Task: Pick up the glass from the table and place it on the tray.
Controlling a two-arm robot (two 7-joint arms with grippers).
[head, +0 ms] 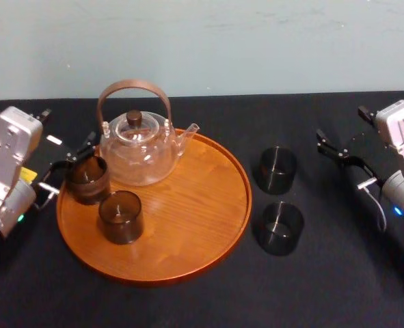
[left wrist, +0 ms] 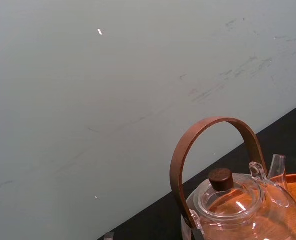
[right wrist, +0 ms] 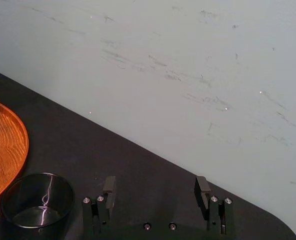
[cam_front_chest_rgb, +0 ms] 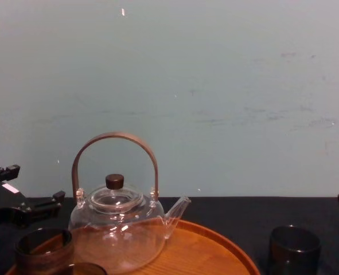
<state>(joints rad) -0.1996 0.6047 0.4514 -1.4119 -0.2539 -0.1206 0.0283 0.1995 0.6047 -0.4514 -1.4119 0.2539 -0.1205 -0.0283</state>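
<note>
The round orange-brown tray (head: 202, 225) lies on the black table (head: 338, 287). Two dark glasses stand on the tray: one at its left rim (head: 87, 179) and one nearer the front (head: 120, 216). Two more dark glasses stand on the table right of the tray, a far one (head: 277, 169) and a near one (head: 280, 227). My left gripper (head: 70, 164) hovers open at the tray's left edge, its fingertips beside the rim glass (cam_front_chest_rgb: 43, 249). My right gripper (right wrist: 156, 192) is open and empty above the table, right of the far glass (right wrist: 37, 200).
A clear glass teapot (head: 137, 154) with a brown hoop handle (left wrist: 208, 150) stands at the back left of the tray, close to the left gripper. A pale wall runs behind the table. Bare cloth lies in front of the tray and at the right.
</note>
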